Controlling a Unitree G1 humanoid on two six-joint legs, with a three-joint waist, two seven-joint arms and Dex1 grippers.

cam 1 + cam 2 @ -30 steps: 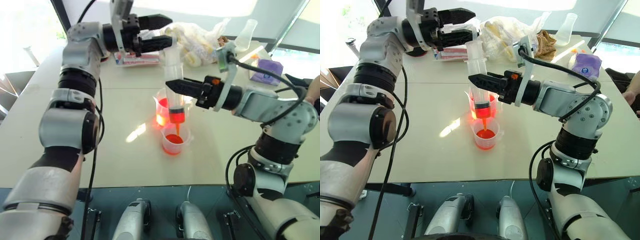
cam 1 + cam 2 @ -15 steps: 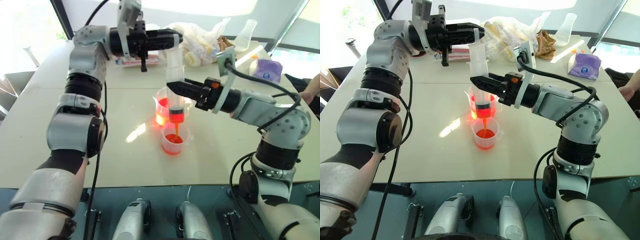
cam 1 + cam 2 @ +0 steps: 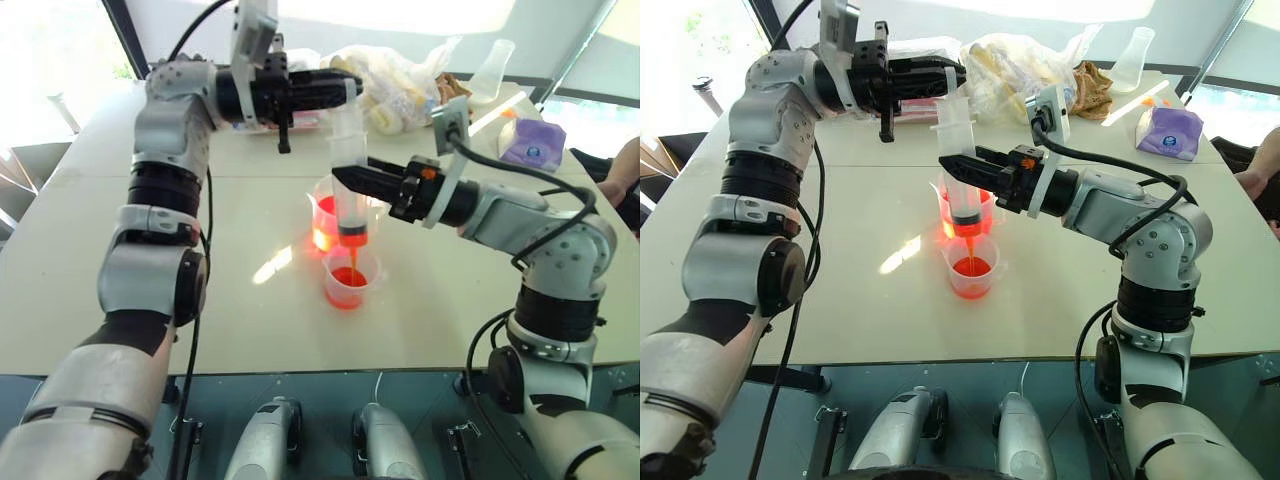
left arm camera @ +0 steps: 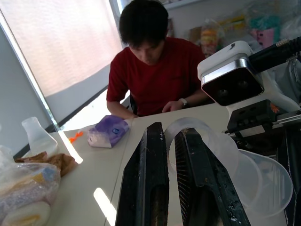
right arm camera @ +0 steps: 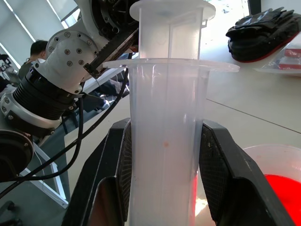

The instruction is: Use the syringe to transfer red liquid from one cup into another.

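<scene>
Head pair and two wrist cameras

I'm looking down over the surface (image 3: 250,300) through both eyes; wrist cameras are sitting close, both sharing the syringe (image 5: 164,141).

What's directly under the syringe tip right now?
The smaller cup stands right under the syringe, with red liquid in it. The taller beaker stands just behind it, partly hidden by the syringe barrel.

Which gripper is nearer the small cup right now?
Right. The right gripper is shut on the syringe barrel directly above the small cup. The left gripper sits higher and farther back, shut at the plunger top.
</scene>
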